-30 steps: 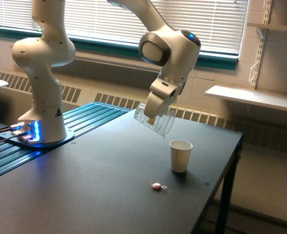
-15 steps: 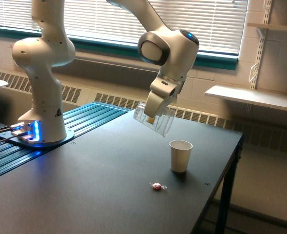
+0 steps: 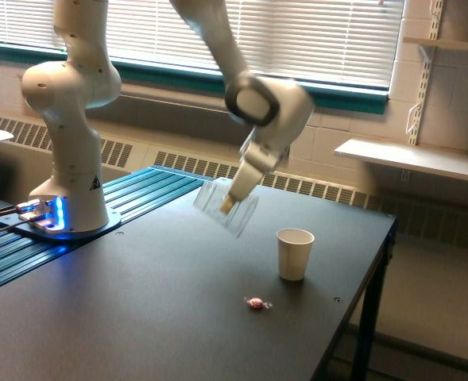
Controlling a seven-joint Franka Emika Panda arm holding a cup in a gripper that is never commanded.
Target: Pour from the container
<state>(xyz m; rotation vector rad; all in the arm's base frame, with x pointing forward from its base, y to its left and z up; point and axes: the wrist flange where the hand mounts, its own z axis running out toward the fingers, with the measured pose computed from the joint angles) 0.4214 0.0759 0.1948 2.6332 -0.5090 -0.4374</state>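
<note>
Arm (image 3: 75,87) white w/ dark grey joint cap, blue lights glowing at base on exterior view's left. Container (image 3: 224,208) clear, see-through, w/ a small tan/orange bit showing at it. Paper cup (image 3: 294,254) plain white. Worktop (image 3: 162,309) matte black; teal ribbed strip (image 3: 98,242) along its left. Small wrapped candy (image 3: 255,303) near the cup: red & white. Far blinds (image 3: 297,32) white, teal sill (image 3: 361,99), cream block wall.

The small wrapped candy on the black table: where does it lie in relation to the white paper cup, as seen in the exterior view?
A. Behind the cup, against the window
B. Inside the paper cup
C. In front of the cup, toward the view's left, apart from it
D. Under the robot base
C: the candy lies on the table nearer the camera than the paper cup, not touching it.
</note>
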